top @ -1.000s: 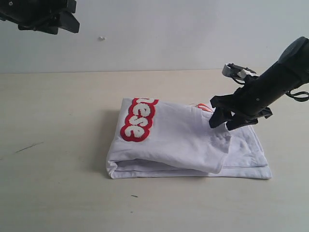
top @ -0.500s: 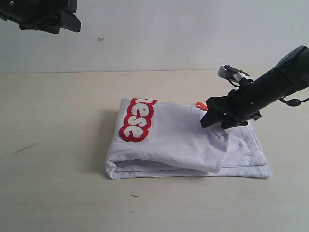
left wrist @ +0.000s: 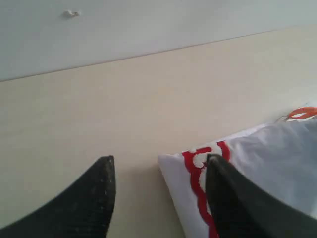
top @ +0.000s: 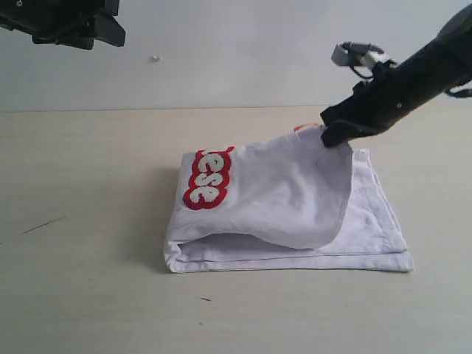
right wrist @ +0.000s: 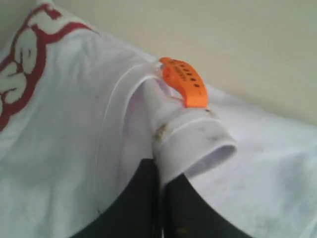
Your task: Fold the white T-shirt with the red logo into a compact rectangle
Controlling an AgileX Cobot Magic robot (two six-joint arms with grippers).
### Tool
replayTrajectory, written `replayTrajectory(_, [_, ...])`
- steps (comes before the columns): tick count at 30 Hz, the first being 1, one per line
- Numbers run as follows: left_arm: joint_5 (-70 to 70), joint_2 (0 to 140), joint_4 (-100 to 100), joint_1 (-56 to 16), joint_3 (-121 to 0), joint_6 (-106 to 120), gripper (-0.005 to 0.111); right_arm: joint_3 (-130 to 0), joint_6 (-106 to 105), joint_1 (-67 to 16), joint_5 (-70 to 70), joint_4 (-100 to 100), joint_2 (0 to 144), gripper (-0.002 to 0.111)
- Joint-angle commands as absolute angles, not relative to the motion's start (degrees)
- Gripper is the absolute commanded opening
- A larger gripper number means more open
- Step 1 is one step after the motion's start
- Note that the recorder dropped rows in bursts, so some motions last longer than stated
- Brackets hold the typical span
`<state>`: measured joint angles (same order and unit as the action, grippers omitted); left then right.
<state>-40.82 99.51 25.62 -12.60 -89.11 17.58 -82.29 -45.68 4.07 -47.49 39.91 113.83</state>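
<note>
The white T-shirt (top: 287, 214) lies part-folded on the table, its red logo (top: 208, 177) showing near the left fold. My right gripper (top: 330, 139) is shut on the shirt's collar edge by the orange neck tag (right wrist: 184, 82) and holds that top layer lifted off the layers below. In the right wrist view the cloth (right wrist: 188, 141) is pinched between the black fingers. My left gripper (top: 74, 26) hangs high at the upper left, open and empty. In its own view, one of its fingers (left wrist: 237, 198) covers part of the logo (left wrist: 195, 168).
The pale wooden table (top: 88, 221) stretches around the shirt, with a light wall (top: 221, 51) behind it. A small dark mark (top: 40, 225) is on the table at the left.
The right gripper came down onto the collar, shut on it and rose up and back, lifting the top layer. The left gripper has stayed put.
</note>
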Motion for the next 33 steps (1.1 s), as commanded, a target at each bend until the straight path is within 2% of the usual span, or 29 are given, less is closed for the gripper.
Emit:
replayTrajectory(1, [-39.4,99.7,26.4,-12.5,-88.9,18.0,0.054,-84.1,-38.0,4.0,-46.7,29.0,105.7,0.000])
replayTrajectory(12, [-39.4,99.6,26.6,-12.5,-88.8,18.3,0.054,-84.4,-14.5,4.0,-51.7,-0.4,102.7,0.000])
replayTrajectory(16, [-40.6,101.1,38.5,-14.3,-86.7,30.7,0.054,-87.1,-13.1,2.9,-55.7,-5.9,102.7,0.000])
replayTrajectory(22, [-40.2,102.5,39.8,-15.9,-86.8,32.8,0.054,-89.6,0.4,2.7,-61.8,-24.2,102.6,0.000])
replayTrajectory(33, [-40.3,102.5,39.8,-15.9,-86.8,32.8,0.054,-89.6,-2.7,2.7,-63.3,-17.0,109.8,0.003])
